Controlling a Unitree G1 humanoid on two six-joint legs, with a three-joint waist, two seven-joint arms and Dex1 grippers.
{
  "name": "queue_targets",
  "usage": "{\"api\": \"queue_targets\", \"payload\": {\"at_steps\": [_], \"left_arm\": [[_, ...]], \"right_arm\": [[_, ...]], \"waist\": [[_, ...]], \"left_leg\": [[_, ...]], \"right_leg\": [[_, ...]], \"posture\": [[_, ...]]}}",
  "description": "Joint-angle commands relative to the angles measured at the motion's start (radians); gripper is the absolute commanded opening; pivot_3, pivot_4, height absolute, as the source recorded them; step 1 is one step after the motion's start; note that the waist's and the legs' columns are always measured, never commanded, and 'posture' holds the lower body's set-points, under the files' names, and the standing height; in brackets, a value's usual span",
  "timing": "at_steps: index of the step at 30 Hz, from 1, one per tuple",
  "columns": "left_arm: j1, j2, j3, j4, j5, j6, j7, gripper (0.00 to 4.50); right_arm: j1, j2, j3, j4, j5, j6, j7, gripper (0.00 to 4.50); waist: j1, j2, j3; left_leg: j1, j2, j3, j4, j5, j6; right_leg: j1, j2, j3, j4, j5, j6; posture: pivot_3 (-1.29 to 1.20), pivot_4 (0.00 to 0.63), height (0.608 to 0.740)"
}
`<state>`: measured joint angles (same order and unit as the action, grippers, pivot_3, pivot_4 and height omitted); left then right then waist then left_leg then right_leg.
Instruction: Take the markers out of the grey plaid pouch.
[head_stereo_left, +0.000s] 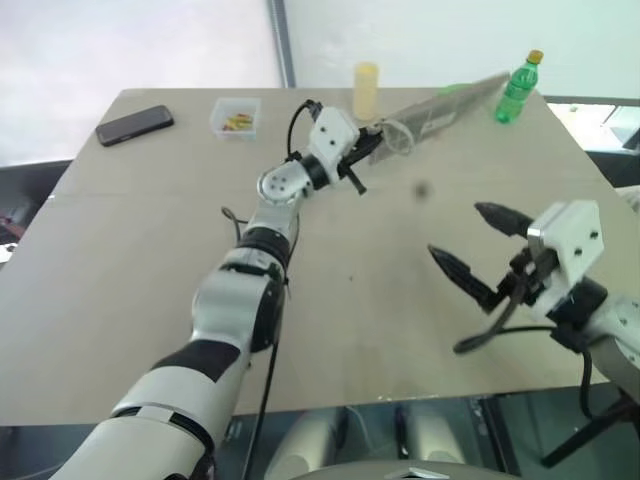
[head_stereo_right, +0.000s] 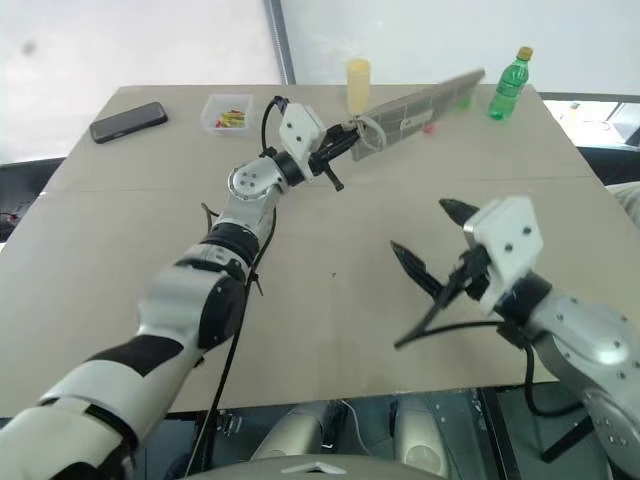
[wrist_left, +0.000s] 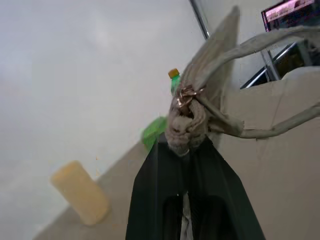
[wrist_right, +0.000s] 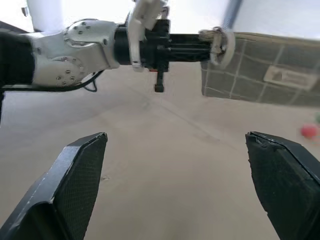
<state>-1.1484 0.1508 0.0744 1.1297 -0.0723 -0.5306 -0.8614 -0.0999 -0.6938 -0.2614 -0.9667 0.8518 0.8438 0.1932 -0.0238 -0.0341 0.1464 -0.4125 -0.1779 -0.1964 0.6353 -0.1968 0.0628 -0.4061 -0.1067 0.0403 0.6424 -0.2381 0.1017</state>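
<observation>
Left gripper clamped shut on the bunched cord end of the grey plaid pouch, near the small ring zip pull, as seen up close in the left wrist view. Pouch lifted off the table, stretching out straight beyond the left fingertips toward the far edge, tilted up at its far end. A pale loop of cord hanging just past the pinch point. A sliver of bright green at the pouch's far end, beyond the left gripper; cannot tell whether marker or something else. A small red bit on the table below the pouch's middle. Right gripper held above the near table, well apart from the pouch, its 2 black fingers spread wide with nothing between them; pouch and left gripper straight ahead of it in the right wrist view. Green plastic bottle with an orange cap standing beyond the pouch's far end. Pale yellow cylinder upright just beyond the left gripper. Clear box of small coloured pieces and a dark phone far off on the left gripper's outer side.
</observation>
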Motion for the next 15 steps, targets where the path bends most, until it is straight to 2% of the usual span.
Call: {"api": "queue_targets", "payload": {"at_steps": [1,7,15], "left_arm": [[0.110,-0.024,-0.005,-0.329,-0.124,0.242,-0.063,0.07],[0.325,0.014,-0.038,-0.739,-0.217,0.531,-0.073,0.07],[0.444,0.110,-0.086,-0.948,-0.207,0.623,-0.078,0.07]], "right_arm": [[-0.106,0.027,-0.017,0.036,0.106,0.089,-0.149,4.50],[-0.258,0.063,0.041,0.089,0.266,0.192,-0.330,4.50],[-0.410,0.136,0.170,0.196,0.396,0.227,-0.436,4.50]], "waist": [[-0.006,0.000,0.000],[-0.010,0.000,0.000],[0.016,0.001,-0.001]], "left_leg": [[-0.001,0.000,0.000,0.000,0.000,0.000],[-0.002,0.001,0.000,0.000,0.000,0.000],[-0.001,0.002,0.001,0.000,0.001,-0.001]], "right_leg": [[-0.001,0.000,0.000,0.000,0.000,0.000],[-0.003,0.000,0.001,0.000,0.002,-0.003],[-0.004,0.003,0.002,0.000,0.006,-0.006]], "posture": [[0.00,0.150,0.740],[0.00,0.150,0.740],[0.00,0.150,0.740]]}}
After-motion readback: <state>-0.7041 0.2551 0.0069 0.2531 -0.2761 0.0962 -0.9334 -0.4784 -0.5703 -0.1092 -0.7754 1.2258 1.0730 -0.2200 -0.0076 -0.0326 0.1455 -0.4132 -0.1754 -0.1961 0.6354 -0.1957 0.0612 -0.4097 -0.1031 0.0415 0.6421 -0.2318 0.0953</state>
